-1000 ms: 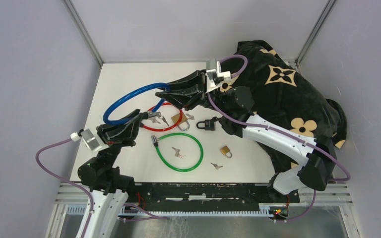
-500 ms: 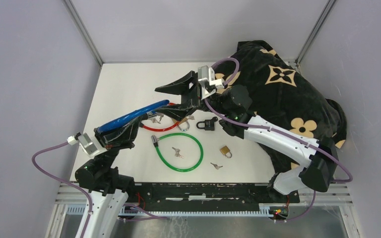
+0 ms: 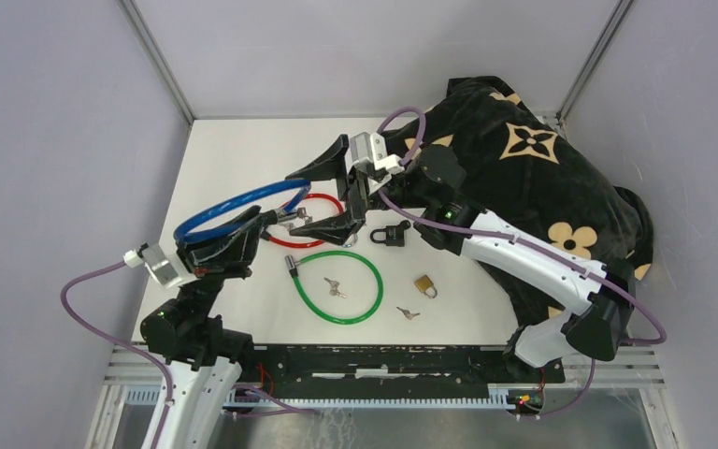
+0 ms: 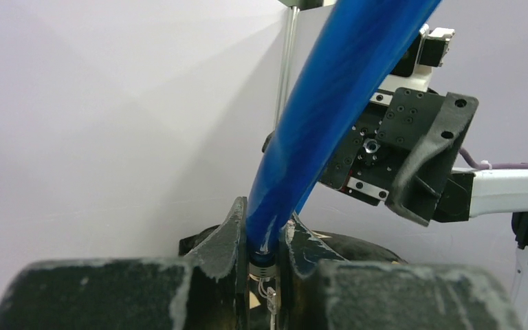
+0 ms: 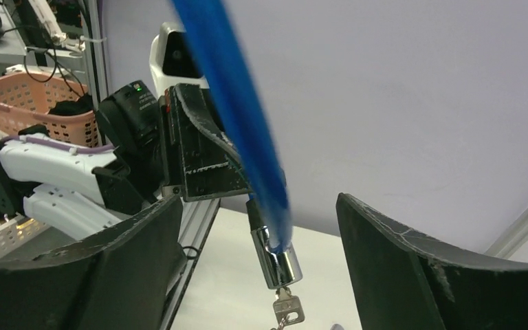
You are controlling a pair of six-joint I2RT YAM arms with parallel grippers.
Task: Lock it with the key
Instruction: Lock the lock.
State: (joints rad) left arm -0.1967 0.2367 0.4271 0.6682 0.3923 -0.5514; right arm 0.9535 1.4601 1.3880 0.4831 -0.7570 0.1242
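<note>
Grips blue cable lock aloft over counter's nine o'clock side in narrow left end effector; brackets barrel and dangling key with wide-open right end effector, touching neither; could miss swinging key on closing, or wrench cable from left pinch.

Both arms share white links, black joints and looping purple cables.

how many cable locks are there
3: blue lock, held up in the left fingers; red lock, partly behind the right fingers; green lock, nearer the bases. Others may be hidden.
</note>
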